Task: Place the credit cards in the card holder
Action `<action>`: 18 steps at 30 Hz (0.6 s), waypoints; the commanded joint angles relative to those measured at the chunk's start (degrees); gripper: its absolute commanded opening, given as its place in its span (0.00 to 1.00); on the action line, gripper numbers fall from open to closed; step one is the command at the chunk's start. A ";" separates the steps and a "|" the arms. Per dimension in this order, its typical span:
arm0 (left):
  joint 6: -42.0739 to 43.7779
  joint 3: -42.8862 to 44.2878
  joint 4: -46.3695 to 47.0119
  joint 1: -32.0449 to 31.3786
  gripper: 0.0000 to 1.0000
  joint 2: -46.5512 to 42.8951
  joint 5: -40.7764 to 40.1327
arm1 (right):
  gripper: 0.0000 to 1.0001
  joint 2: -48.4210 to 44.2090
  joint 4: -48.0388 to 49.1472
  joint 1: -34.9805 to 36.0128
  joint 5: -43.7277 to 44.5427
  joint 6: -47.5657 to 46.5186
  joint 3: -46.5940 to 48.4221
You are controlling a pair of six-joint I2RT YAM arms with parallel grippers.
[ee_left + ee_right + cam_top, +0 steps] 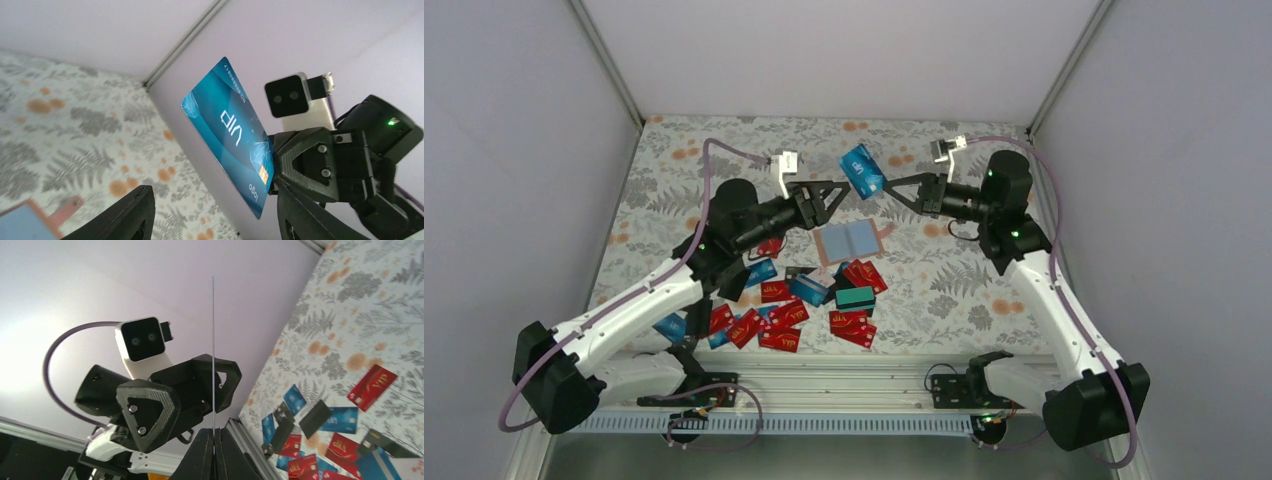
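Note:
My right gripper is shut on one edge of a blue credit card and holds it in the air above the far table. In the right wrist view the card shows edge-on as a thin line rising from the closed fingertips. My left gripper is open and faces the card from the left, close to it; the card hangs ahead between its spread fingers. The card holder lies open on the table below, light blue inside. Several red, blue and black cards lie scattered nearer the front.
A teal card lies on the right of the pile. The scattered cards also show in the right wrist view. White walls enclose the floral table on three sides. A metal rail runs along the front edge.

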 commanded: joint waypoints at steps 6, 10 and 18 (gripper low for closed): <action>0.81 1.80 12.71 0.77 0.53 1.73 5.28 | 0.04 -2.15 3.34 -0.33 -5.35 4.61 3.02; 0.51 3.13 13.81 0.85 0.43 3.81 6.03 | 0.04 -3.00 3.87 -0.25 -5.93 4.58 2.74; -0.17 4.37 17.32 1.02 0.15 6.46 7.88 | 0.04 -3.48 2.97 -0.16 -7.10 2.99 2.59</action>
